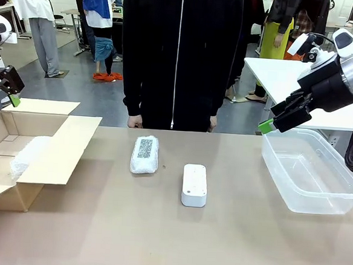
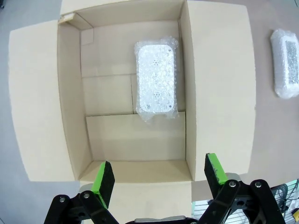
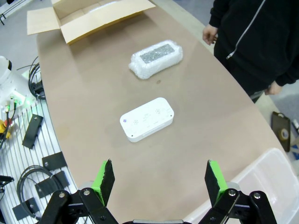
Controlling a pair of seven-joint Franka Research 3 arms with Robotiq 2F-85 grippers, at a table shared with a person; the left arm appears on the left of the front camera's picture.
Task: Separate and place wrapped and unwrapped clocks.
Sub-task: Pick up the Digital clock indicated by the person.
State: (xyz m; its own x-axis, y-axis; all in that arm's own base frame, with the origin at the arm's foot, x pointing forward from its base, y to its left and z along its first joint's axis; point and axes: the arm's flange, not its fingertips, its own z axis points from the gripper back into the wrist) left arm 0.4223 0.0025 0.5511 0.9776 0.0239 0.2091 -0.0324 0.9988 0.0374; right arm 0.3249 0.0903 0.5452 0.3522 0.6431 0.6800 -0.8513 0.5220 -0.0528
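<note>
At the left edge of the surface [image 1: 157, 240] sits an open brown cardboard box [image 1: 60, 154]. A crinkly whitish bubble-wrapped bundle [image 2: 156, 77] already lies on its floor, close to the wall nearer the middle. Your left claw [image 2: 159, 163] hangs over the box, jaws spread wide with nothing between them.

Left of the middle, toward the far edge, lies a second wrapped bundle with a dark speckled patch [image 1: 144, 154], its long axis running near edge to far edge. It lies to that claw's right, beyond the box flap, so I'd judge the left arm the nearer one.

Just right of the middle, apart from it, lies the bare smooth white plastic block [image 1: 194, 184], long axis the same way, small dots on its face.

At the right edge stands a clear plastic tub [image 1: 308, 205]. Your right claw [image 3: 160, 168] hovers by its far left corner, jaws fully apart and empty. The block lies to its left, toward the near edge, so that arm looks closer.

No brand or writing is readable anywhere.
</note>
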